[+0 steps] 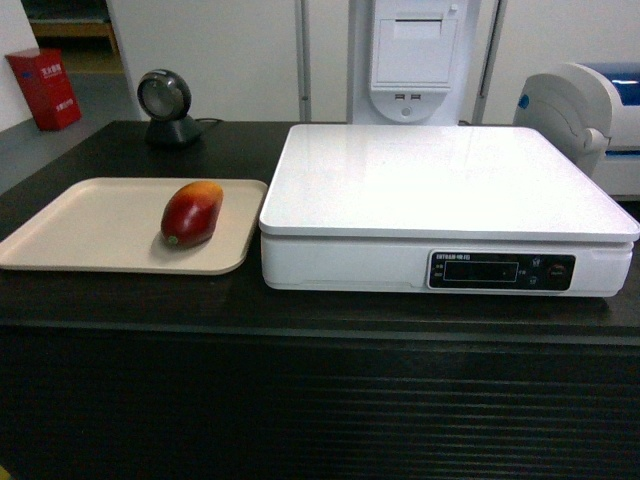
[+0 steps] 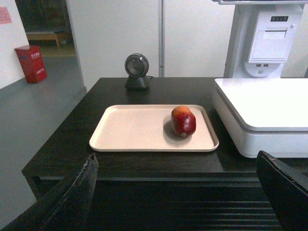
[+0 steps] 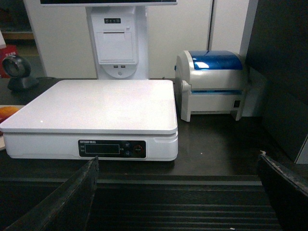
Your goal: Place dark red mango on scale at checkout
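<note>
A: Where is the dark red mango [image 1: 192,213] just now?

B: It lies on the beige tray [image 1: 90,236], in the half of the tray nearer the scale [image 1: 440,180], and well apart from the scale's platform. In the head view its yellow-orange end points away from the camera and a small green stem spot shows at its near end. The left wrist view shows the same mango [image 2: 183,121] close to the tray's [image 2: 134,130] scale-side rim.

A: And the scale?

B: It stands on the checkout [image 1: 300,400] counter just beside the tray, its dark display strip [image 1: 502,271] facing the ribbed front. The platform has nothing resting on it.

A: What else sits around the scale?

B: Behind the tray, farther from the scale, a round barcode scanner [image 1: 166,108]. Behind the scale, a white receipt printer stand [image 1: 415,55]. On the side of the scale away from the tray, a white label printer with a blue lid [image 3: 214,83].

A: The grippers?

B: The left gripper [image 2: 183,192] shows only two dark fingers at the lower corners of its wrist view, spread wide, nothing between them. The right gripper [image 3: 183,192] looks the same: fingers far apart, holding nothing, in front of the scale's [image 3: 96,110] display side. Neither appears in the head view.
</note>
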Available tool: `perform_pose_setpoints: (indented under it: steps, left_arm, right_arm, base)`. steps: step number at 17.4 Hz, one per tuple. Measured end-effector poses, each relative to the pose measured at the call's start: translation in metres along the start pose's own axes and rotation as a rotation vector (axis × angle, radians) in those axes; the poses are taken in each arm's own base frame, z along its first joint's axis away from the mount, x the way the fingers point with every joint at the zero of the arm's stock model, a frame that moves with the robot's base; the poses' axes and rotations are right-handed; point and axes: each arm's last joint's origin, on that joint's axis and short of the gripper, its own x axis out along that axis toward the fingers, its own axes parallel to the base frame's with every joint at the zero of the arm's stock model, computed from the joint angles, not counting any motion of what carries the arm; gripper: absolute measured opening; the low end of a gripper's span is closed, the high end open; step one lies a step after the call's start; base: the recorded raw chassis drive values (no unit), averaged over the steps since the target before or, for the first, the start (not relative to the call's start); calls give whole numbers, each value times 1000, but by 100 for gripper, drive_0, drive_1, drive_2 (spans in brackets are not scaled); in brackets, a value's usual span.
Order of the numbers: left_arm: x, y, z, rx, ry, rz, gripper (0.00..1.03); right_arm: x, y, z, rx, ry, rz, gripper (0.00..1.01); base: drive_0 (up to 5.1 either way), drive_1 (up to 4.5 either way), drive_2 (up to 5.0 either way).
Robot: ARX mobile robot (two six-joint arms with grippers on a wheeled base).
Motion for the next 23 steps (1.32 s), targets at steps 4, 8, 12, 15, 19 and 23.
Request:
perform_pose_setpoints:
  steps: [4, 8, 12, 15, 19, 23]
  left_arm:
    - [0, 0, 0, 0, 0, 0, 98]
    - [0, 0, 0, 0, 0, 0, 98]
    - [0, 0, 0, 0, 0, 0, 98]
    - [0, 0, 0, 0, 0, 0, 98]
    - [0, 0, -1, -1, 14, 13, 98]
    - [18, -20, 16, 22, 94, 180, 98]
  right_arm:
    - [0, 0, 0, 0, 0, 0, 98]
    - [0, 0, 0, 0, 0, 0, 98]
    - [0, 0, 0, 0, 0, 0, 98]
    - [0, 0, 0, 0, 0, 0, 98]
    - [0, 0, 0, 0, 0, 0, 98]
    - [0, 0, 0, 0, 0, 2, 98]
  base:
    - [0, 0, 0]
    - [0, 0, 0]
    - [0, 0, 0]
    - [0, 0, 0]
    - [0, 0, 0]
    - [0, 0, 0]
